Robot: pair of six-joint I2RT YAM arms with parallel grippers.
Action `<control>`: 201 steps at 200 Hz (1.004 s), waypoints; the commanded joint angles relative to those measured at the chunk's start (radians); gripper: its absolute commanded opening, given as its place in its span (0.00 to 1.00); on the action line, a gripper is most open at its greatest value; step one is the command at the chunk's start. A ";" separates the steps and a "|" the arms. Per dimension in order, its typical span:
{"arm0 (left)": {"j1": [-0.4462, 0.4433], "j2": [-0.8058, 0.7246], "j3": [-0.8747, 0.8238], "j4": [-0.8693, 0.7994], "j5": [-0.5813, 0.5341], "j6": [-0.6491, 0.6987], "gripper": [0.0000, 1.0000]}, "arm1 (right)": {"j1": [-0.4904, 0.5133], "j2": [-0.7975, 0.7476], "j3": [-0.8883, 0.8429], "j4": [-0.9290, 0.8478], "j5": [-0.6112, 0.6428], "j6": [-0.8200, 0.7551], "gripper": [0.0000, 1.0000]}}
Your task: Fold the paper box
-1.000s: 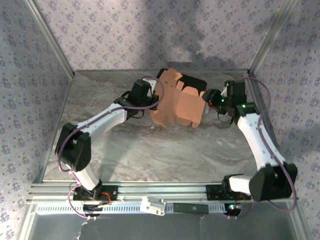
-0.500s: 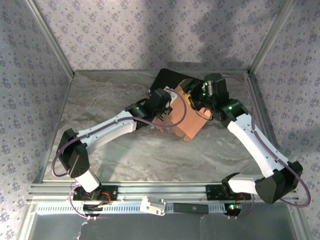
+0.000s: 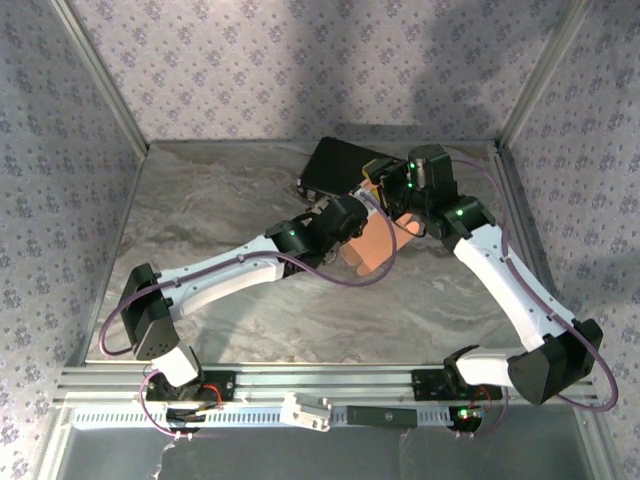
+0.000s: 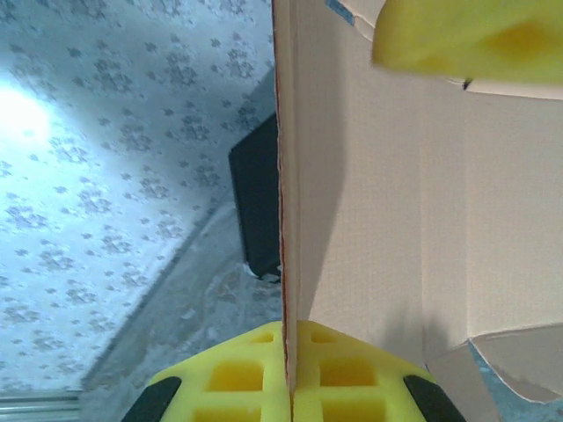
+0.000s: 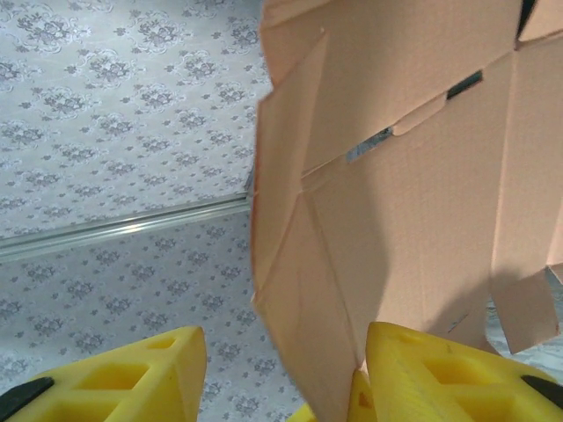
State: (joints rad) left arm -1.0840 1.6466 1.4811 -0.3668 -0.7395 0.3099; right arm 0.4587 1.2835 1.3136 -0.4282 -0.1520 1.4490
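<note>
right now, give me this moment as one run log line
left gripper: shut on paper box edge | right gripper: open, jaws either side of a panel | fold: not done

Moderate, even light fills the top view; broad soft shadows cross the back wall [image 3: 400, 60] and darker ones lie on the table [image 3: 200, 200]. In the left wrist view white glare blooms on the wallpaper [image 4: 18, 114] at the left edge; the paper box [image 4: 396, 202] is shaded beside its upright fold; the nearest yellow pads [image 4: 237, 378] look soft.
</note>
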 commanded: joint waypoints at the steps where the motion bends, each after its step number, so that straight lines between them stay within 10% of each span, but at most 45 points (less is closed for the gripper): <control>1: -0.022 0.016 0.040 0.018 -0.082 0.063 0.00 | 0.005 0.017 0.002 -0.021 0.003 0.014 0.50; 37: -0.051 0.013 0.029 0.046 -0.116 0.109 0.00 | -0.005 0.014 -0.013 -0.023 0.001 0.011 0.37; 74: -0.087 -0.012 -0.004 0.112 -0.146 0.161 0.01 | -0.029 0.008 -0.027 -0.021 -0.012 0.009 0.02; 111: -0.102 -0.121 0.049 0.009 -0.153 -0.106 0.40 | -0.062 -0.034 -0.060 0.008 -0.032 0.029 0.00; 161: 0.059 -0.468 -0.243 -0.074 0.224 -0.509 0.57 | -0.106 -0.066 -0.060 -0.014 -0.078 0.078 0.00; 201: 0.214 -0.600 -0.494 0.144 0.587 -0.530 0.59 | -0.116 -0.056 -0.067 -0.008 -0.108 0.100 0.00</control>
State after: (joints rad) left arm -0.8951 1.0348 1.0840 -0.3294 -0.4500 -0.1532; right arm 0.3481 1.2324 1.2518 -0.4381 -0.2287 1.5150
